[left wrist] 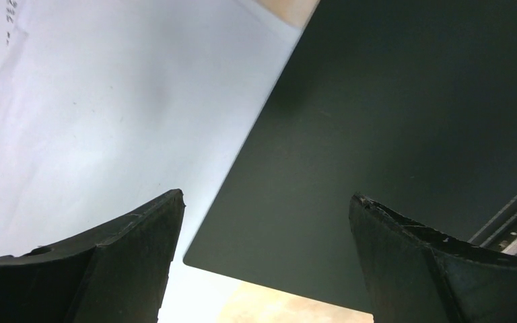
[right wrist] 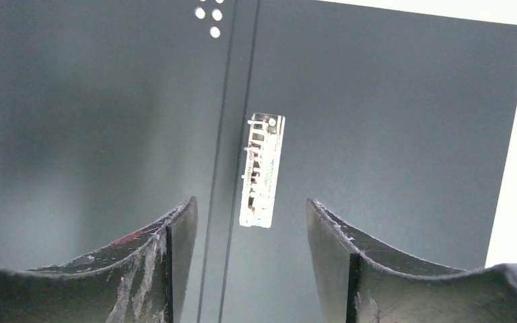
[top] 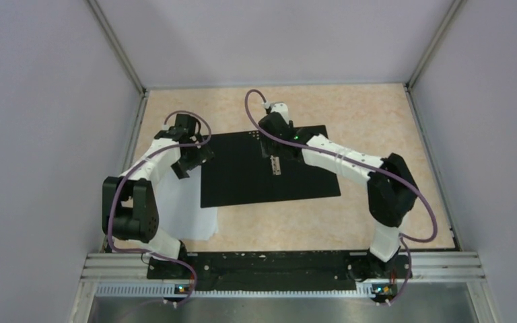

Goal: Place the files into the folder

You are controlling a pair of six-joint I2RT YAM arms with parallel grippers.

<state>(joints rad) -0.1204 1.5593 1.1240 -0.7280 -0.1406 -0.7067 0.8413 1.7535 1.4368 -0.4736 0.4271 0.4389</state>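
The folder [top: 242,175] lies spread open on the table with its black inside up and its metal spine clip [top: 277,165] near the middle. The files [top: 188,208], white sheets, lie flat beside the folder's left edge, partly under my left arm. My left gripper [top: 198,158] hovers open over that edge. In the left wrist view its jaws [left wrist: 266,198] straddle the folder's [left wrist: 390,121] corner, with the files [left wrist: 108,121] to the left. My right gripper [right wrist: 250,202] hangs open just above the clip [right wrist: 262,168], holding nothing.
The tabletop [top: 377,121] is beige and patterned, closed in by grey walls at the left, right and back. A black base rail [top: 276,262] with both arm mounts runs along the near edge. Small white holes [right wrist: 210,13] mark the folder near its spine.
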